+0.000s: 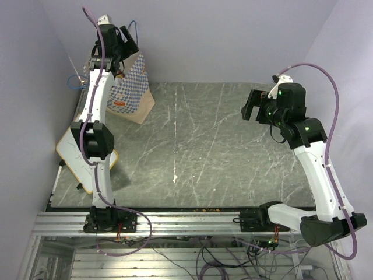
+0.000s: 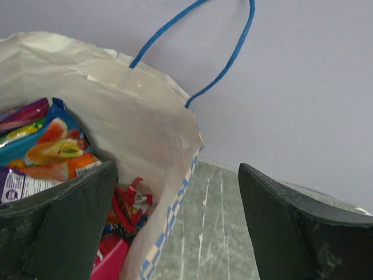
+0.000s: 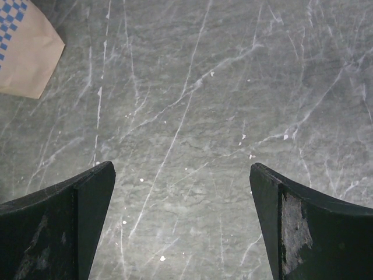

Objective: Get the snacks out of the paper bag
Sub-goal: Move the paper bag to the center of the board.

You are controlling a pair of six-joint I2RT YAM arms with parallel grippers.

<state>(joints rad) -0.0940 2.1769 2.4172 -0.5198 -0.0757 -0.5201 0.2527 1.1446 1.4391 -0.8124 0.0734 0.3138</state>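
The paper bag (image 1: 133, 87) stands at the table's far left by the wall, its mouth open. My left gripper (image 1: 128, 45) is at the bag's mouth. In the left wrist view it (image 2: 178, 233) is open, with its left finger inside the bag (image 2: 116, 99) and its right finger outside the checkered edge. Inside lie snacks: a blue-and-orange packet (image 2: 55, 146), a red packet (image 2: 128, 207) and a magenta one (image 2: 111, 259). My right gripper (image 1: 252, 106) is open and empty above the bare table (image 3: 182, 221) at the right. A bag corner (image 3: 26, 58) shows in the right wrist view.
A yellow-framed whiteboard (image 1: 73, 157) lies at the table's left edge behind my left arm. The bag's blue cord handle (image 2: 192, 52) arches against the wall. Walls close in the back and left. An aluminium rail (image 1: 186, 224) runs along the near edge.
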